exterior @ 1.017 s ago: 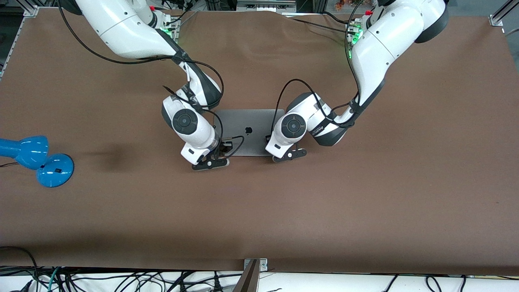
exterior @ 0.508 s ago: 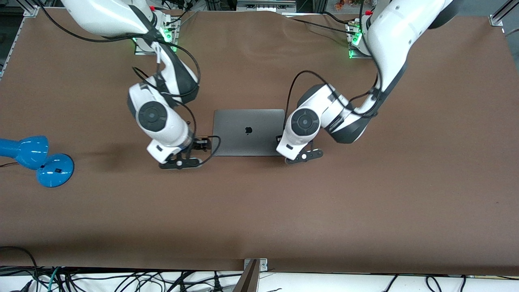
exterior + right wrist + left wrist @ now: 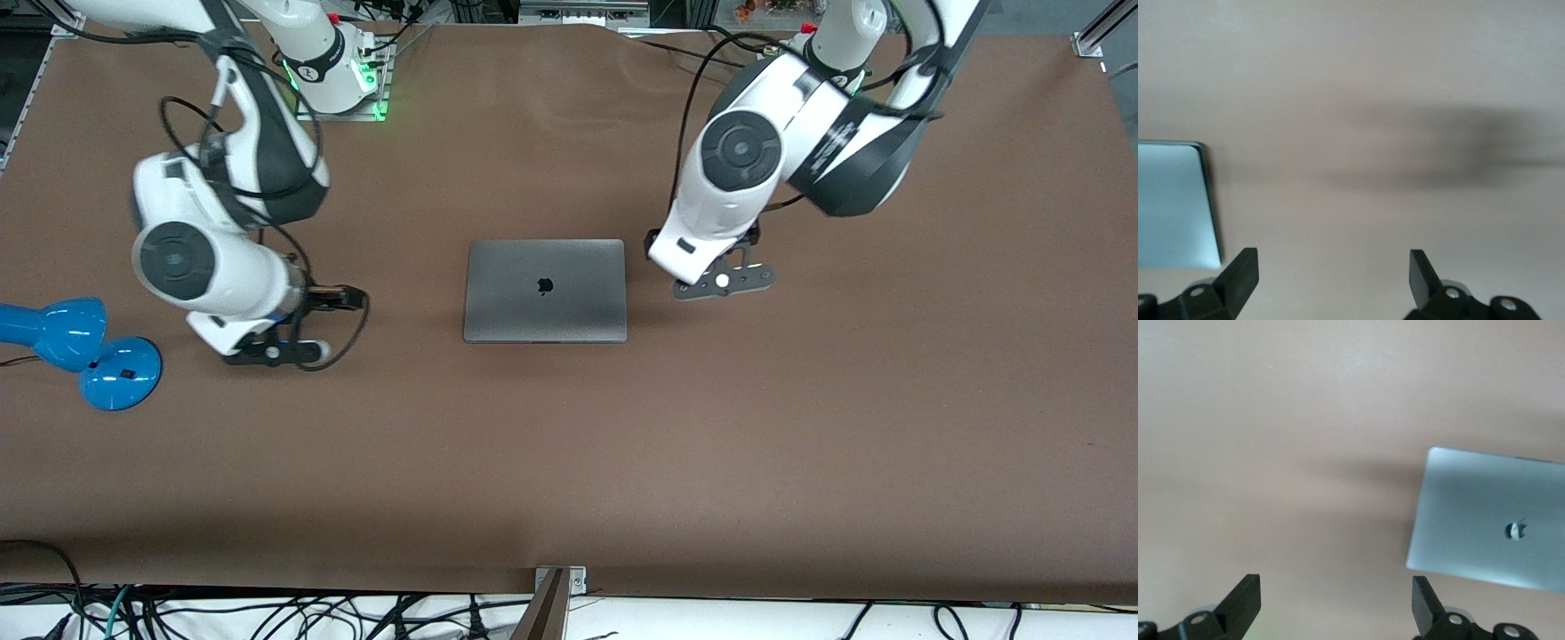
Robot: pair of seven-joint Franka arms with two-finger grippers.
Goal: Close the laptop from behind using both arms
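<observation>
The space-grey laptop (image 3: 544,290) lies shut and flat in the middle of the brown table, apple logo up. It also shows in the left wrist view (image 3: 1491,517) and in the right wrist view (image 3: 1171,203). My left gripper (image 3: 722,281) is open and empty, up over bare table beside the laptop toward the left arm's end; its open fingers show in the left wrist view (image 3: 1336,600). My right gripper (image 3: 274,352) is open and empty over bare table toward the right arm's end, well apart from the laptop; it shows in the right wrist view (image 3: 1333,277).
A blue desk lamp (image 3: 80,347) lies at the table's edge at the right arm's end, close to the right gripper. Black cables trail from both arms. The brown table (image 3: 569,462) stretches wide between the laptop and the front camera.
Both grippers have left the laptop's lid and swung outward, the right toward the lamp, the left up and toward its own base. The laptop has stayed shut and still.
</observation>
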